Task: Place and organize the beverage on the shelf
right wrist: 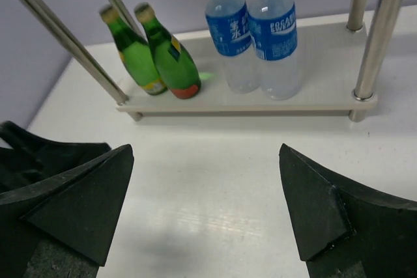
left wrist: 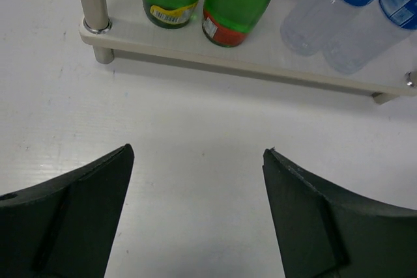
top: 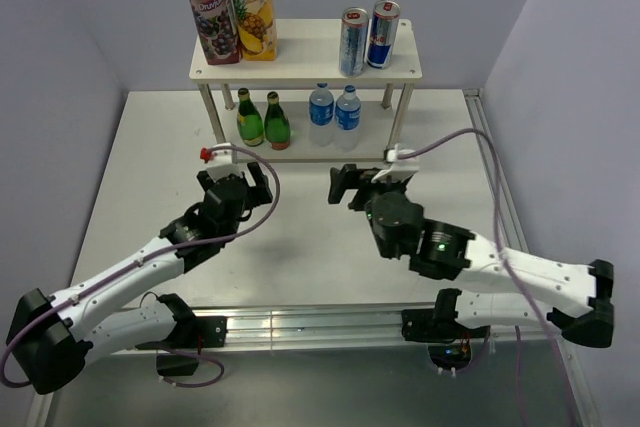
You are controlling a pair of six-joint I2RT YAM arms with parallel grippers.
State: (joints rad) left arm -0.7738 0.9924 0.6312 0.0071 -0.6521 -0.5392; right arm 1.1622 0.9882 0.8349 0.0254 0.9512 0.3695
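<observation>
— Shelf [top: 300, 57] first: where does it stand?
— At the far end of the white surface [top: 300, 247], by the back wall, upright on its posts, both boards level
— What sits on the top board?
— At the left end, a purple juice carton [top: 212, 7] and a yellow juice carton [top: 252, 2], upright and touching each other. At the right end, two cans [top: 354, 42], upright, side by side
— And the lower board?
— Two green bottles [right wrist: 171, 63] stand toward the left, close together. Two water bottles [right wrist: 273, 37] with blue labels stand right of them, pressed shoulder to shoulder, short of the right front post
— Left pincer [top: 246, 179]?
— Over the bare surface in front of the shelf's left half, apart from it. From its own wrist camera the fingers are spread wide with only white surface between them, and the green bottles and the left front post lie ahead
— Right pincer [top: 340, 187]?
— Also in front of the shelf, nearer its middle, close to the left one but not touching it. Its fingers [right wrist: 78, 206] stand spread wide, pinching nothing; the lower board with all four bottles shows beyond them
— Do either of them touch the surface?
— No, both are held above it
</observation>
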